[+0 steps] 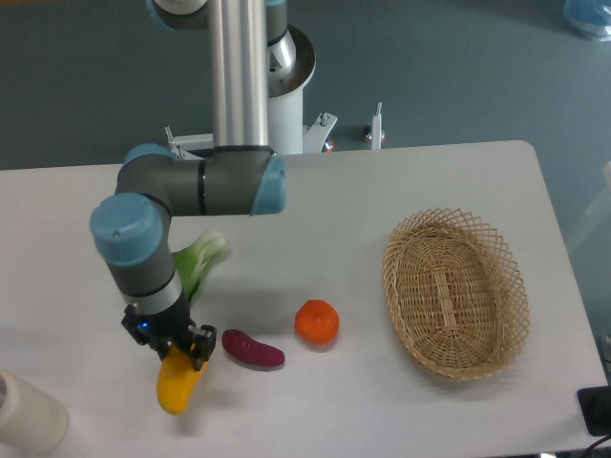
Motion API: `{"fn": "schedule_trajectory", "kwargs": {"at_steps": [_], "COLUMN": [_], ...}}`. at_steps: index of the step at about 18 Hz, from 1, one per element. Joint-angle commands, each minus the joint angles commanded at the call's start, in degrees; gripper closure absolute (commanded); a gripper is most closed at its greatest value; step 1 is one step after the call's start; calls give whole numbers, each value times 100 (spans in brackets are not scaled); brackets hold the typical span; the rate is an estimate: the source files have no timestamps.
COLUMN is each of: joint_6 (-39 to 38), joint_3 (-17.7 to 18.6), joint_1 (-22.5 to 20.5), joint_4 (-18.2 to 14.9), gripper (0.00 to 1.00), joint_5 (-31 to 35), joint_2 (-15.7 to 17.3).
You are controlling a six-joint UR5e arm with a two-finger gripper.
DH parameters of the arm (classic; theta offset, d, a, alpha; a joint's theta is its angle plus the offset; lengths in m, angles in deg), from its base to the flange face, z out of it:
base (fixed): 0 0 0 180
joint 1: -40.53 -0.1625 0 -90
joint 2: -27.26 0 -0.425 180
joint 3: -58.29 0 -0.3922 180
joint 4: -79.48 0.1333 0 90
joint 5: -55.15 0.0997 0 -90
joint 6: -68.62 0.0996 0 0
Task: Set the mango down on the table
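The yellow mango hangs tilted in my gripper, whose fingers are shut on its upper end. It sits low over the front left part of the white table; whether its lower end touches the surface I cannot tell. The arm reaches down from the back and covers part of the leafy green behind it.
A purple oblong vegetable lies just right of the mango. A round orange fruit is further right. A green leafy vegetable lies behind the arm. An oval wicker basket stands at the right. A white cylinder stands at the front left corner.
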Motion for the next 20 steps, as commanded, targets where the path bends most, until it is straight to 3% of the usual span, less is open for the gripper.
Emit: {"fn": "schedule_trajectory", "kwargs": {"at_steps": [20], "joint_6": [62], "joint_3": [62], "joint_1": [18], "joint_4": [-17], "gripper": [34], "joint_5": [26], "joint_2": [-88]}}
